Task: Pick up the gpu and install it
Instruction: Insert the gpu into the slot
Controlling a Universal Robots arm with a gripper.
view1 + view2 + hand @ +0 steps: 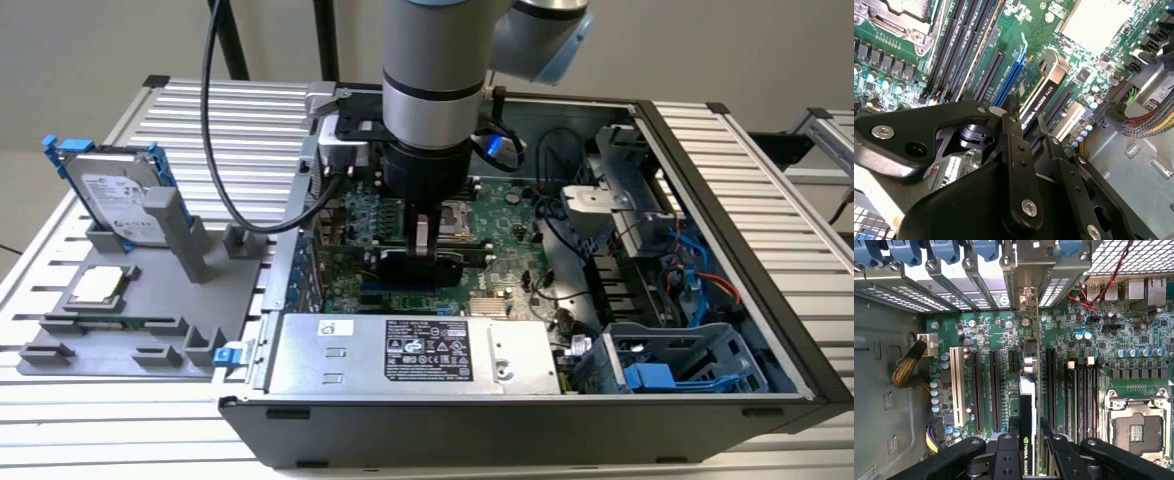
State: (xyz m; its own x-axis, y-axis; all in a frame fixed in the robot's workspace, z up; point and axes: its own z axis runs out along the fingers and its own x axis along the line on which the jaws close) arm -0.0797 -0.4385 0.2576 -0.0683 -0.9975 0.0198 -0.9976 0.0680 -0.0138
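Resting on a slatted metal table (747, 150): grey fixture (134, 310) at nine o'clock holding hard drive (120, 200); open computer case (534, 430) at centre. Clamping the gpu (1040, 97) edge-on over the motherboard (989, 330) slots, gripper (424, 262) fingers (1021, 165) shut on it; power supply (414, 355) at six o'clock.

Even, bright overhead light fills the exterior view, whitening the ribbed aluminium table (747, 150). Glare washes out a pale square patch on the green motherboard (1094, 22) in the second wrist view. In both wrist views the black gripper linkage (1014, 460) looms dark and slightly soft.
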